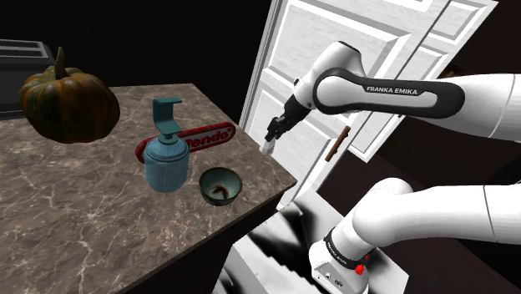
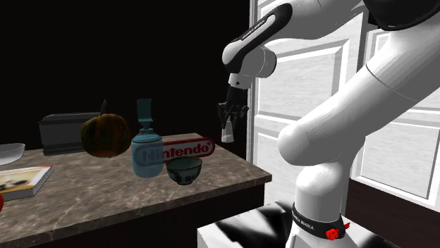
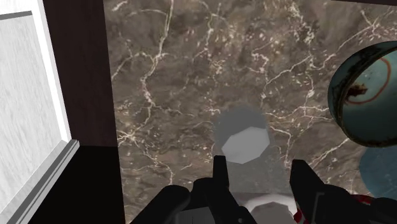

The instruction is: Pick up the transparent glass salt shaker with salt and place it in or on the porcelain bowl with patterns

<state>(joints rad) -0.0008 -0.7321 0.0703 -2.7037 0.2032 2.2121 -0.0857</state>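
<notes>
Aloft now: salt shaker [image 1: 266, 147] clasped in gripper [image 1: 271, 134], above counter [image 1: 83, 217] edge, apart from bowl [image 1: 220, 185].
Salt shaker should be kept upright, carried over bowl centre, lowered inside rim before release.

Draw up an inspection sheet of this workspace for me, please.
Surface: brown marbled counter.
Job's things: salt shaker held in the air near the counter's edge; patterned bowl upright on the counter.
Clutter: blue soap dispenser, pumpkin, red Nintendo sign, book.
Grippers: gripper shut on the salt shaker above the counter.
Cables: nothing seen.
Surroundings: white door, black area behind the counter.
</notes>
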